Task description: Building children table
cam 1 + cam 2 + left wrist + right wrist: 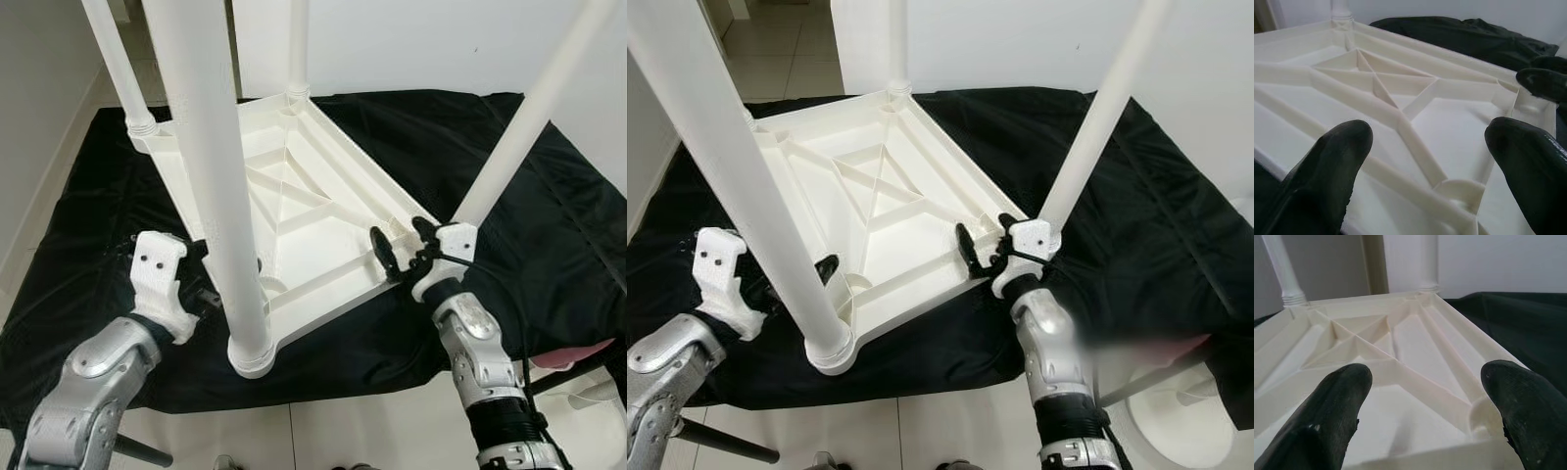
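The white plastic table (294, 196) lies upside down on a black cloth (460, 137), ribbed underside up. Two legs stand at the far corners (118, 69) (298, 49), and a thick near leg (220, 176) rises from the front corner. A fourth leg (519, 127) slants up at the right; its foot is hidden behind my right wrist mount. My left gripper (204, 274) is open beside the near leg at the table's left edge. At the near right corner, my right gripper (400, 245) is open over the rim. Both wrist views look across the ribs between spread fingers (1337, 161) (1337, 401).
The cloth covers a low surface with tiled floor (323, 436) in front and a white wall (411, 39) behind. A pink-and-white object (573, 357) sits at the lower right. A dark bar (147, 452) pokes out at the lower left.
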Robot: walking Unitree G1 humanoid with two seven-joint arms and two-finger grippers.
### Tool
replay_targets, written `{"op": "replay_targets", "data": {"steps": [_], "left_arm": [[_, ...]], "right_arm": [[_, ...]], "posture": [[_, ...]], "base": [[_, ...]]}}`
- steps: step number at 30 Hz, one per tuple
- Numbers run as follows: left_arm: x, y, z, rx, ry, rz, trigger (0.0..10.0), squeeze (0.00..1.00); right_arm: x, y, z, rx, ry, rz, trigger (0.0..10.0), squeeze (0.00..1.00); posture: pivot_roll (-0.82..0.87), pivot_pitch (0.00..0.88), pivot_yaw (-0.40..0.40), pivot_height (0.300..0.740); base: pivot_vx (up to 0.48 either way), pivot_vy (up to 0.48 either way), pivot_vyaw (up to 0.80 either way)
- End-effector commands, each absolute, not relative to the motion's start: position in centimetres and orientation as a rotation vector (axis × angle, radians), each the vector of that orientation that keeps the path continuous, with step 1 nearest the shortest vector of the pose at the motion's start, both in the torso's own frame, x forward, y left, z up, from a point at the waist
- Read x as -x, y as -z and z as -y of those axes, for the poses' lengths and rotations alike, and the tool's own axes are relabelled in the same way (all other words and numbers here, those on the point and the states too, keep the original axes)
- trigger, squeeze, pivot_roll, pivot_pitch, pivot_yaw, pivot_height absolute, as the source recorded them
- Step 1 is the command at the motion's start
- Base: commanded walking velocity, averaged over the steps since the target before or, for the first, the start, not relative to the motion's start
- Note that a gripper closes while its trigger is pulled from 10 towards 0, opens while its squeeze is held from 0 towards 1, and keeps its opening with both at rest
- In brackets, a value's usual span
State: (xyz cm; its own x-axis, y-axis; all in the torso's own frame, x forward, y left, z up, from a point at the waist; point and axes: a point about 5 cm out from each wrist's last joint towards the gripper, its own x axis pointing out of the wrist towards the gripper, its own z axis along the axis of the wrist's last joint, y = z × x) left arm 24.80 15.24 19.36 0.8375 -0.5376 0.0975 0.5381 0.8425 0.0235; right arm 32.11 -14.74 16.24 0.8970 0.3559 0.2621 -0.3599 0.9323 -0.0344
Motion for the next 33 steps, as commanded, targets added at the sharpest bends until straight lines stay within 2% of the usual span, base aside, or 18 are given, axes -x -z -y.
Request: {"op": "replay_targets", "data": {"steps": [1, 3, 6, 11, 33], "left_arm": [[-24.8, -19.0, -14.7, 0.003, 0.595, 0.09, 10.0, 0.0], [-24.9, -19.0, -14.5, 0.003, 0.6, 0.093, 10.0, 0.0], [-26.9, -19.3, -13.2, -0.011, 0.56, 0.118, 10.0, 0.0], [-27.3, -19.3, -12.6, 0.039, 0.564, 0.112, 10.0, 0.0], [-27.2, -18.5, -10.3, 0.037, 0.618, 0.115, 10.0, 0.0]], "right_arm": [[-32.1, -16.1, 14.1, -0.015, -0.398, 0.255, 10.0, 0.0], [-32.1, -16.2, 13.9, -0.015, -0.403, 0.257, 10.0, 0.0], [-31.8, -16.1, 12.6, -0.03, -0.431, 0.255, 10.0, 0.0], [-31.4, -15.8, 12.0, -0.036, -0.45, 0.244, 10.0, 0.0], [-30.3, -14.8, 10.5, -0.043, -0.462, 0.221, 10.0, 0.0]], "posture": [[-0.1, 0.116, -0.002, 0.74], [-0.1, 0.116, -0.002, 0.74], [-0.11, 0.117, 0.002, 0.74], [-0.12, 0.119, 0.001, 0.74], [-0.13, 0.124, 0.025, 0.74]], "base": [[0.0, 0.0, 0.0], [0.0, 0.0, 0.0], [0.0, 0.0, 0.0], [0.0, 0.0, 0.0], [0.0, 0.0, 0.0]]}}
